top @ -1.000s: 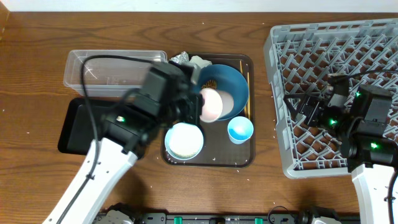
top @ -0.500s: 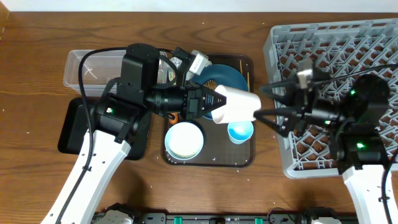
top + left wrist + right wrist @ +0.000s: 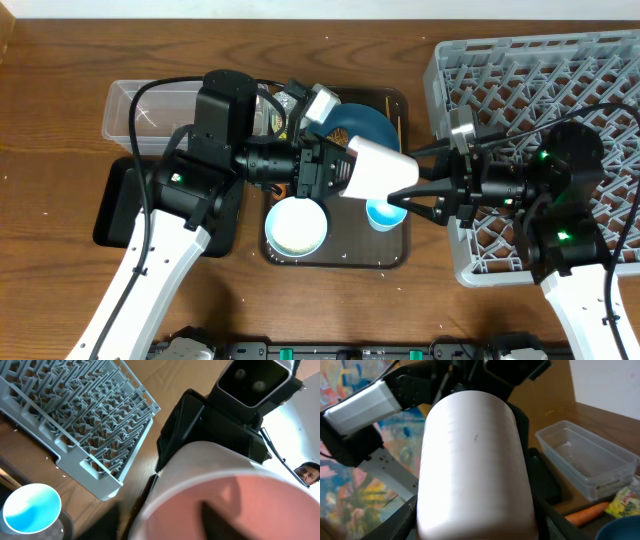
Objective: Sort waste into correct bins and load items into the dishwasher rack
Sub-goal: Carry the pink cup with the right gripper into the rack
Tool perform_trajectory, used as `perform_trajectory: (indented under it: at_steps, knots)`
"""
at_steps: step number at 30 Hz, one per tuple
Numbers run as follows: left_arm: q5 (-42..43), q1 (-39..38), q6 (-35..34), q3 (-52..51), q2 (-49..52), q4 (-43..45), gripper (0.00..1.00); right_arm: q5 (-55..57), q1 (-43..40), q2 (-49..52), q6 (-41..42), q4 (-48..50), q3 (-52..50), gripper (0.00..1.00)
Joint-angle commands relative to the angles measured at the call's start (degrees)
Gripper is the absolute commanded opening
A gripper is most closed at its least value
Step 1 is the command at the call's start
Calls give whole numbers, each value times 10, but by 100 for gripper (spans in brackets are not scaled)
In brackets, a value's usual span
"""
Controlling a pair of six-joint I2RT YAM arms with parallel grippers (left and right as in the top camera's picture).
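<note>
Two robot arms meet above a dark brown rectangular serving tray [image 3: 345,252] on a wooden table. Between them they pass a pale pink plastic cup [image 3: 380,170], which lies on its side in the air over the tray's right half, mouth toward the left arm.

The right gripper [image 3: 405,178] clasps the cup's closed end, one finger on each side of the wall. The left gripper [image 3: 343,172] sits at the mouth. It is opening to let go of the rim.

The handover likely goes best if the right gripper's hold is firm before the left backs straight out along the cup's axis. The cup can then swing to the large light-grey plastic lattice rack [image 3: 540,70] at the table's right edge and settle mouth down between the pegs.

Counted:
- Two cups, the pink one and a small light-blue cup [image 3: 386,209] by the tray's right edge.
- One white round bowl [image 3: 296,225] at the tray's near-left corner.
- One dark blue round plate [image 3: 372,125].
- One clear plastic rectangular tub [image 3: 150,105].
- One glossy black shallow tray [image 3: 115,200].
- One orange carrot [image 3: 587,514].
- One yellow-green wrapper [image 3: 625,502].
</note>
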Motion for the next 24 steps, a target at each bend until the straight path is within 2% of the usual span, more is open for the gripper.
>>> perform_trajectory:
  at_steps: [1,3,7,10,16,20,24]
  knots:
    - [-15,14,-3,5,1,1,80,16,-27,-4,-3,-5,8,45]
    - [-28,31,-4,5,1,0,87,29,-61,-5,-3,-25,8,42]
    - [-28,71,-4,5,1,-5,89,106,-147,-9,-3,-102,8,40]
    - [-28,93,-4,5,1,-19,89,231,-208,-16,2,-178,9,38]
    - [-28,104,-3,5,1,-36,89,548,-299,-35,15,-316,24,42]
    - [-28,104,-3,5,1,-36,90,656,-336,-35,16,-336,31,45]
    - [-28,104,-3,5,1,-37,89,761,-376,-31,68,-354,31,47]
